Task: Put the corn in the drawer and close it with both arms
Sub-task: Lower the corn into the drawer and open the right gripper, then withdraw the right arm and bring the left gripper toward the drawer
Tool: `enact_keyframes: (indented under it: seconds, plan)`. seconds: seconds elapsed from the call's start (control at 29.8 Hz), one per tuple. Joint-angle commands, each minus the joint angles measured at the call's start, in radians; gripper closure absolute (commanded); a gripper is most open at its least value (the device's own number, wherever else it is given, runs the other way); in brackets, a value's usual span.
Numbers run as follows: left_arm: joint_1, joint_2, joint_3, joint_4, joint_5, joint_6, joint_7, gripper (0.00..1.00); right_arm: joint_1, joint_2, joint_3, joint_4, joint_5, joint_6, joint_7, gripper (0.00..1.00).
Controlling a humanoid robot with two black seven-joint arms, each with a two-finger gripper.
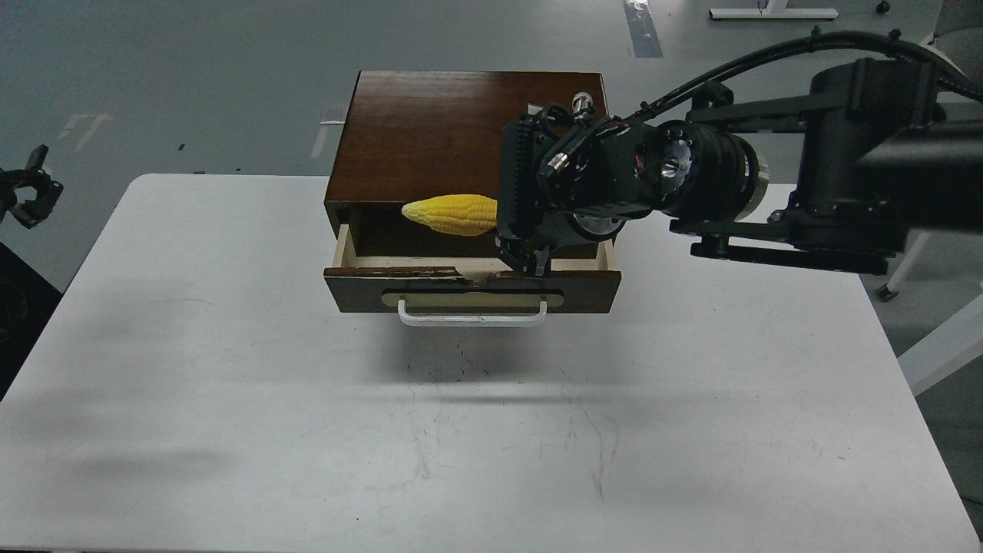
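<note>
This is looking like a robotics lab or test room, not a home. A bare white desk (230,346), scuffed with dark scratches, is standing on a plain grey floor (192,77) that is showing tape marks (643,27) and painted patches. A lone wooden cabinet (453,130) is sitting on the desk as a prop, with no household furnishings around it. A black robot arm (845,161) with looped cables is reaching over it. White metal frame legs (772,13) are standing at the far edge of the floor.
</note>
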Motion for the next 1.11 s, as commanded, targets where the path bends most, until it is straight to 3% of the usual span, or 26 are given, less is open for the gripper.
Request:
enact_keyframes:
  seconds: [0.0, 0.27, 0.34, 0.4, 0.57, 0.94, 0.97, 1.07]
  plan:
    - [0.003, 0.000, 0.000, 0.000, 0.001, 0.000, 0.000, 0.02, -0.006, 0.000, -0.001, -0.003, 0.001, 0.000, 0.000, 0.34]
    - [0.002, 0.000, 0.000, 0.000, 0.001, 0.000, 0.001, 0.02, -0.012, 0.006, 0.013, -0.056, 0.021, -0.005, 0.001, 0.29]
    - [-0.006, 0.000, -0.003, -0.009, 0.000, 0.000, 0.001, 0.02, -0.009, 0.008, 0.042, -0.087, 0.041, -0.009, 0.024, 0.27]
    - [-0.016, 0.008, -0.012, -0.027, 0.001, 0.000, 0.003, 0.02, -0.012, 0.009, 0.097, -0.131, 0.118, -0.005, 0.055, 0.21]
    - [-0.076, 0.055, -0.005, -0.066, 0.018, 0.000, 0.017, 0.02, -0.003, 0.009, 0.145, -0.248, 0.409, -0.003, 0.055, 0.04]
    - [-0.082, 0.089, 0.000, -0.087, 0.233, 0.000, 0.024, 0.02, -0.012, -0.058, 0.285, -0.672, 0.990, -0.002, 0.055, 0.01]
    - [-0.086, 0.092, 0.000, -0.099, 0.233, 0.000, 0.030, 0.02, -0.013, -0.061, 0.285, -0.700, 1.032, 0.000, 0.055, 0.01]
    - [-0.102, 0.135, 0.000, -0.225, 0.233, 0.000, 0.148, 0.02, -0.048, -0.063, 0.286, -0.855, 1.250, 0.009, 0.060, 0.00]
